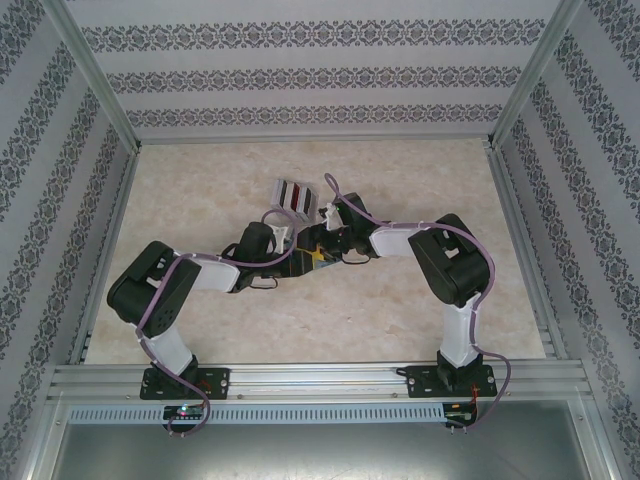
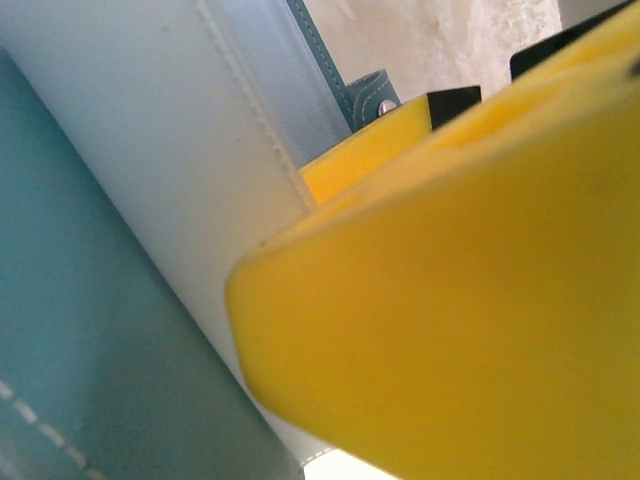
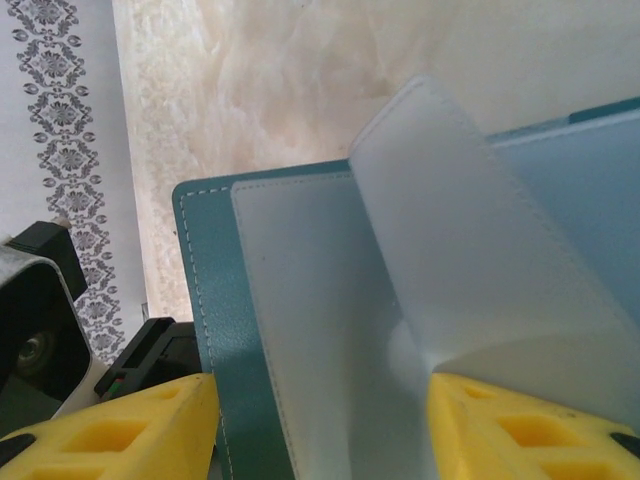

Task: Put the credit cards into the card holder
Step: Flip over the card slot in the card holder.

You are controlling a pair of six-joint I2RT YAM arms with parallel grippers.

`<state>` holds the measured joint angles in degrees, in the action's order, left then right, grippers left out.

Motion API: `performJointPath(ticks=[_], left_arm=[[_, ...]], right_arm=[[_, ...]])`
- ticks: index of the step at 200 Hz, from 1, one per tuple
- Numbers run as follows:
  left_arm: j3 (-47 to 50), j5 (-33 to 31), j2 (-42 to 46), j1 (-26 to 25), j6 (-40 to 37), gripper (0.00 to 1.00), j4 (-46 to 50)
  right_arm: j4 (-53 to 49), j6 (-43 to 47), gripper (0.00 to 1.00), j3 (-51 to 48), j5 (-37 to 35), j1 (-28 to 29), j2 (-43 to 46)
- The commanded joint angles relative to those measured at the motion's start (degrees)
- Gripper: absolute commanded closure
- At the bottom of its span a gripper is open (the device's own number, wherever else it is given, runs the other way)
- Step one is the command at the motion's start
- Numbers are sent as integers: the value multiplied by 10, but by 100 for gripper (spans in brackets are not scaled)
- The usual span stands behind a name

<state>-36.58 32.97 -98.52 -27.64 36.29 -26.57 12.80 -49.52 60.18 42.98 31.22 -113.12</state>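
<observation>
**Holder (image 3: pixel 210 300) spread open at mid-tabletop (image 1: pixel 420 180)**

From above, the left pincer (image 1: pixel 303 262) and right pincer (image 1: pixel 326 245) meet nose to nose near the middle of the pale marbled tabletop. Just beyond them stands a grey-white rack (image 1: pixel 279 188) with dark cards, one of them red, slotted in it edge-on. The holder sits under the two wrists, and little of it can be made out from this height.

At the left wrist, one yellow finger (image 2: pixel 450 330) looms blurred across the lower right, hard against the holder's teal cover and a pale stitched leaf. A second yellow piece sits behind it. The left pincer stands about half open, but whether it grips anything cannot be told.

At the right wrist, the right pincer's two yellow fingers stand well apart at the bottom edge. The holder lies flat and open on the tabletop beneath them, its teal stitched border to the left and its pale grey-blue inside facing up. A translucent flap (image 3: pixel 480 250) rises between the fingers, its base beside the right-hand one. The jaws are part open and hold nothing.
</observation>
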Motion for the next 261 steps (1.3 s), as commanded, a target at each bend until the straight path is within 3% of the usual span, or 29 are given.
performJointPath(ticks=[1,34,95,146,212,261], left_arm=[[23,-31,11,15,-17,44,47],[31,-36,14,36,-4,31,52],[31,-25,35,46,2,26,67],[51,2,74,48,55,24,47],[36,-4,131,48,33,22,119],[12,-7,100,48,27,27,152]], right_arm=[[19,2,42,14,24,-5,-5],[19,-1,41,16,31,-6,-1],[33,-19,41,15,42,-4,-3],[31,-22,41,22,45,0,4],[24,-23,54,50,53,17,-14],[32,-31,56,56,47,31,-32]])
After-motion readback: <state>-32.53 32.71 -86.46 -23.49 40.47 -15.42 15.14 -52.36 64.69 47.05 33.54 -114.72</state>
